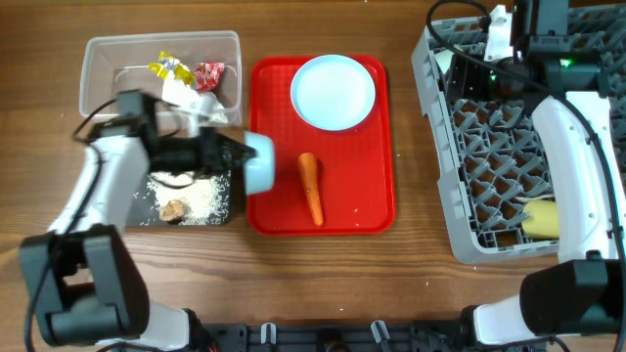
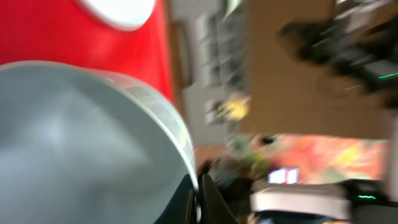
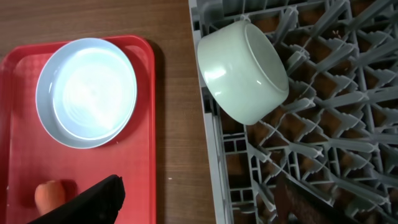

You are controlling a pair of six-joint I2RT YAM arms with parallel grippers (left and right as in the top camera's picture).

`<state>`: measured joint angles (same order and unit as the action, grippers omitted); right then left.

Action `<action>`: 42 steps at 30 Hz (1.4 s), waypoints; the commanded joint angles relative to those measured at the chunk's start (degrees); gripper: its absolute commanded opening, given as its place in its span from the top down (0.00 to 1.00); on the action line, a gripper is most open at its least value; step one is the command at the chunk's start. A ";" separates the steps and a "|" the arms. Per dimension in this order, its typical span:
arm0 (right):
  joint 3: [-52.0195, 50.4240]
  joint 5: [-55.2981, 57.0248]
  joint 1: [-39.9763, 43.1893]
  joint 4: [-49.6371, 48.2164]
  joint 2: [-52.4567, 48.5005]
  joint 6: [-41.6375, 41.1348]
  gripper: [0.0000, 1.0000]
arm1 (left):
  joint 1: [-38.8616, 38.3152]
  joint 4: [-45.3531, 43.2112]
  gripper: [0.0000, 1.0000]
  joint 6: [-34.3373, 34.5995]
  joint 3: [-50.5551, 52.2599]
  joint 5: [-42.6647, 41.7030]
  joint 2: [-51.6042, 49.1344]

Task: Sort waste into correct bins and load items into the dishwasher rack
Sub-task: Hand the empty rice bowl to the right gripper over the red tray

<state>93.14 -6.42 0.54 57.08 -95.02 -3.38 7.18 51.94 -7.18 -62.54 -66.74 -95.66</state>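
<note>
My left gripper (image 1: pixel 233 154) (image 2: pixel 198 200) is shut on the rim of a light-blue bowl (image 1: pixel 259 164) (image 2: pixel 81 143), held on its side at the edge of the black tray (image 1: pixel 223 210), which holds rice grains (image 1: pixel 201 196) and a brown lump (image 1: pixel 174 208). The clear tub (image 1: pixel 98 73) holds yellow and red wrappers (image 1: pixel 186 70) and tissue (image 1: pixel 196 101). A light-blue plate (image 1: pixel 333 91) (image 3: pixel 86 92) and a carrot (image 1: pixel 310 188) lie on the red tray (image 1: pixel 377 196). My right gripper (image 3: pixel 196 208) is open over the left edge of the grey rack (image 1: pixel 489 147) (image 3: pixel 323 143). The rack holds a pale bowl (image 3: pixel 245 68) and a yellow cup (image 1: pixel 541 217). The pink cup is out of view.
The left wrist view is blurred by motion. The right arm (image 1: pixel 577 166) stretches over the rack. Bare wooden table (image 1: pixel 411 284) lies between the red tray and the rack and along the front.
</note>
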 commanded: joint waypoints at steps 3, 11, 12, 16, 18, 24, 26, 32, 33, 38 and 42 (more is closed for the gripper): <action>0.13 -0.70 -0.13 0.59 0.72 0.39 0.20 | -22.67 -4.81 0.96 19.96 -1.11 48.39 1.05; 0.13 -4.07 -0.15 0.61 0.72 0.48 0.10 | -37.16 -8.26 0.31 22.95 -1.11 60.41 1.07; 0.15 -6.36 -0.20 0.59 0.72 0.55 0.09 | -36.35 -7.96 0.30 24.76 -1.38 60.39 1.27; 0.13 -16.13 -3.10 -0.28 0.66 1.81 0.10 | -28.33 -3.96 0.25 27.23 -6.21 58.69 7.39; 0.13 -16.13 -7.26 -1.20 0.11 1.66 0.10 | -22.47 -1.95 0.18 28.89 -9.81 58.64 12.66; 0.13 -16.06 -24.00 -3.37 -9.44 0.20 0.18 | -5.79 1.11 0.01 30.14 -10.91 58.69 21.46; 0.13 -15.39 -29.57 -3.80 -14.25 0.39 0.19 | -3.37 3.65 0.00 30.10 -10.86 58.73 20.50; 0.13 -13.94 -36.94 -4.68 -21.05 1.81 0.35 | -3.04 4.74 0.00 29.94 -10.86 59.36 17.97; 0.13 -13.68 -37.79 -5.05 -21.75 3.21 0.37 | -3.04 4.76 0.00 29.94 -10.86 59.36 17.49; 0.13 -12.90 -38.62 -6.64 -25.66 2.19 0.55 | -3.04 4.96 0.00 29.94 -10.86 60.46 16.94; 0.13 -12.74 -38.60 -6.71 -27.04 0.35 0.55 | -3.04 4.94 0.00 29.97 -10.86 61.26 16.94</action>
<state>93.14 -20.03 -38.06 50.30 -120.75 -1.48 3.84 56.82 22.24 -73.45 -7.16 -78.35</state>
